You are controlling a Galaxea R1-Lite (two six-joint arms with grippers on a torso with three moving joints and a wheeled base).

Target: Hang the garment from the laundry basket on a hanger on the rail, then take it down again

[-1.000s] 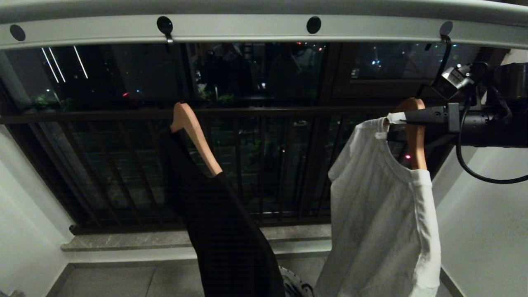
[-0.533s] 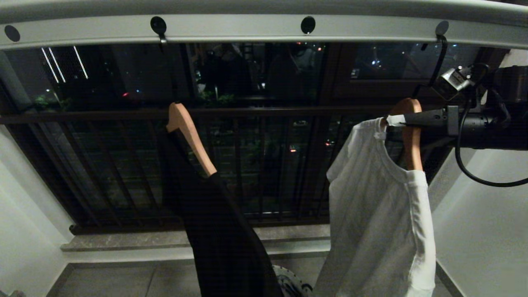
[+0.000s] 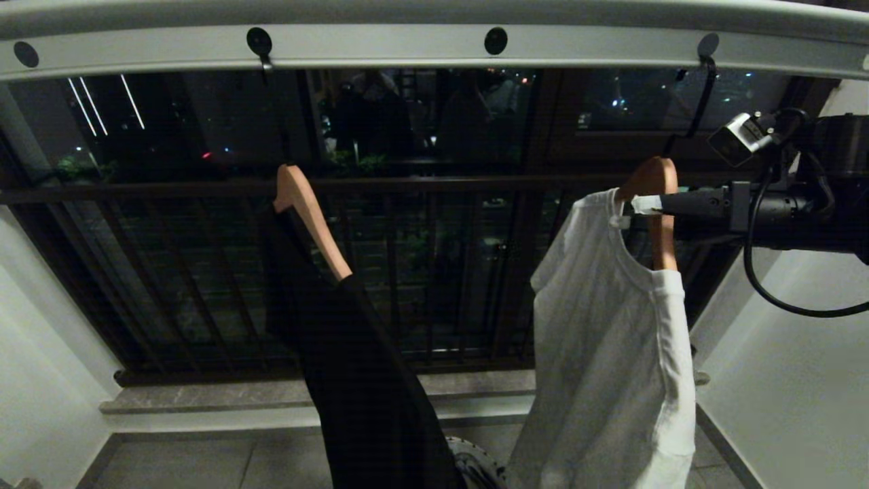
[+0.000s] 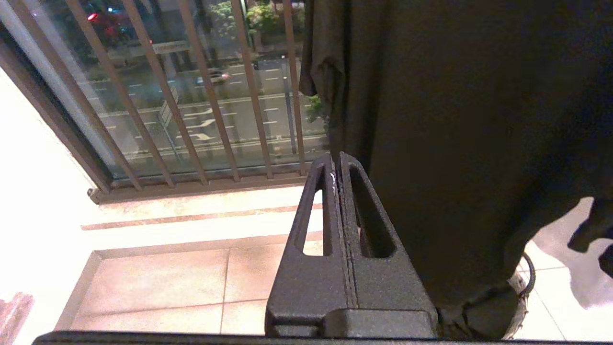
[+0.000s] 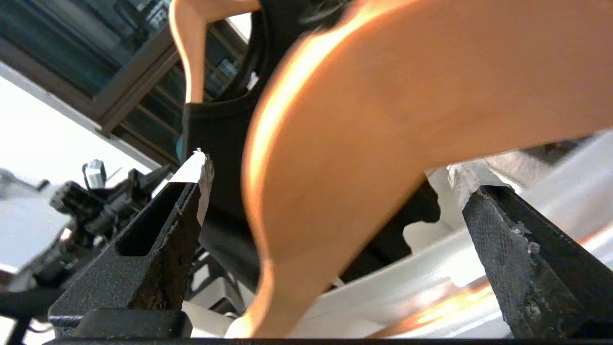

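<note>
The pale grey rail (image 3: 380, 47) runs across the top of the head view. From one of its holes hangs a wooden hanger (image 3: 653, 182) carrying the white garment (image 3: 611, 353). My right gripper (image 3: 638, 216) reaches in from the right. It is open, its fingers straddling the hanger's neck (image 5: 359, 143) with gaps on both sides. The left gripper (image 4: 336, 163) is shut and empty, parked low beside a black garment (image 4: 455, 143). A bit of the laundry basket's rim (image 3: 478, 468) peeks out at floor level between the two garments.
The black garment (image 3: 360, 380) hangs on a second wooden hanger (image 3: 309, 217) further left on the rail. Behind stands a dark window grille (image 3: 170, 272) above a stone sill (image 3: 237, 394). White walls close in on both sides.
The rail and the hanging garments have shifted a little to the left. The right gripper stays open around the hanger's neck and sits slightly lower on it; the white garment has swung a little.
</note>
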